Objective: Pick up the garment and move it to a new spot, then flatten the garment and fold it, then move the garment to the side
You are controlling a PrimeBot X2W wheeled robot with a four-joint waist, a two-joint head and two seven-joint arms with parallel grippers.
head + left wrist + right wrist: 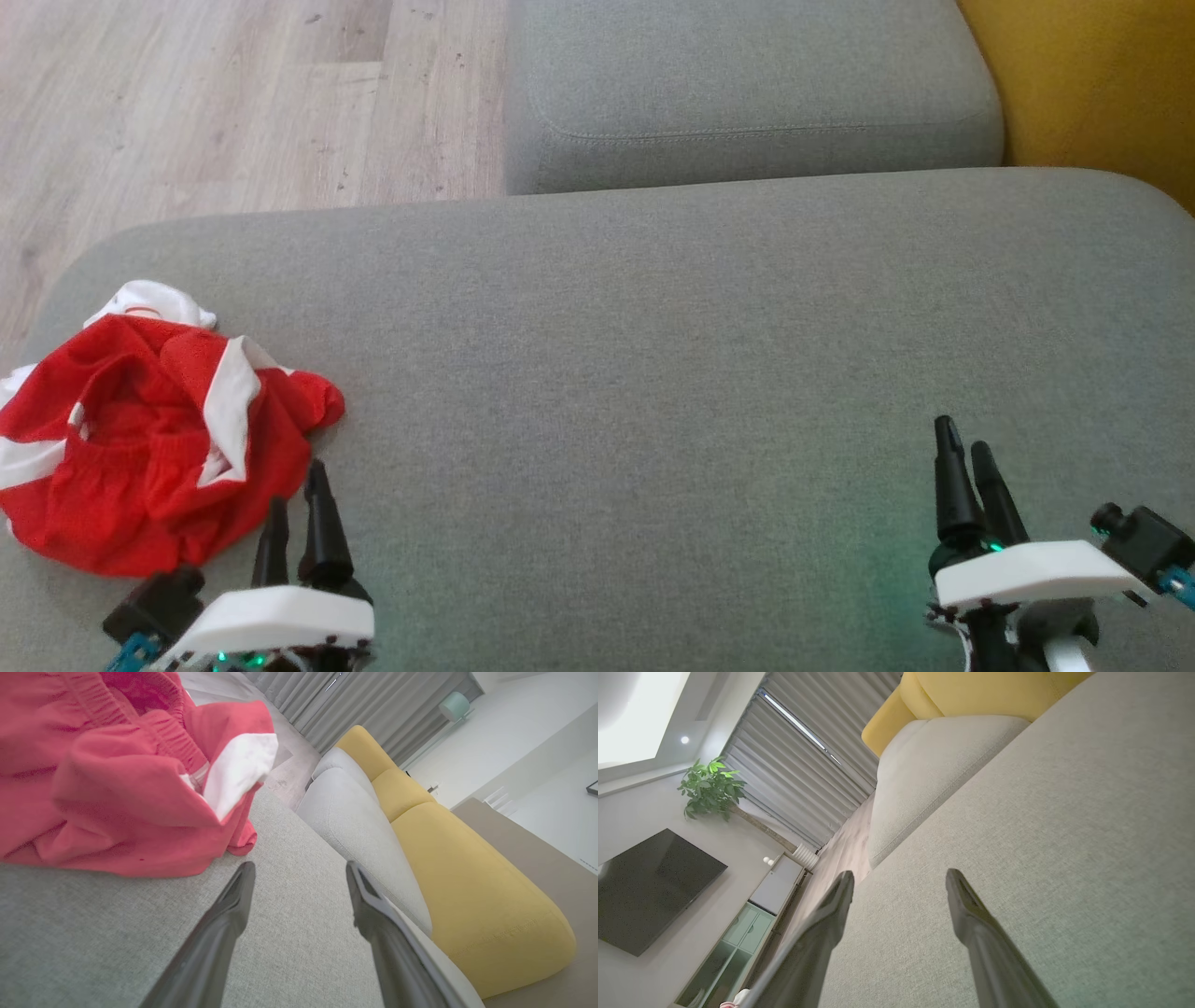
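A crumpled red garment with white panels [149,439] lies on the left end of the grey cushion [653,373]. In the left wrist view the garment [117,779] bulges at the upper left, its elastic waistband showing. My left gripper [297,495] is open, just right of the garment's near edge, fingers apart and not touching the cloth; seen from its own wrist, the left gripper [299,868] has bare cushion between its fingers. My right gripper [966,448] stands open over the cushion's lower right, and the right gripper [899,877] holds nothing.
A second grey cushion [747,93] lies beyond the first, with a yellow cushion [1102,84] at the far right. Wooden floor [233,103] runs along the left and far side. The cushion's left edge is close to the garment.
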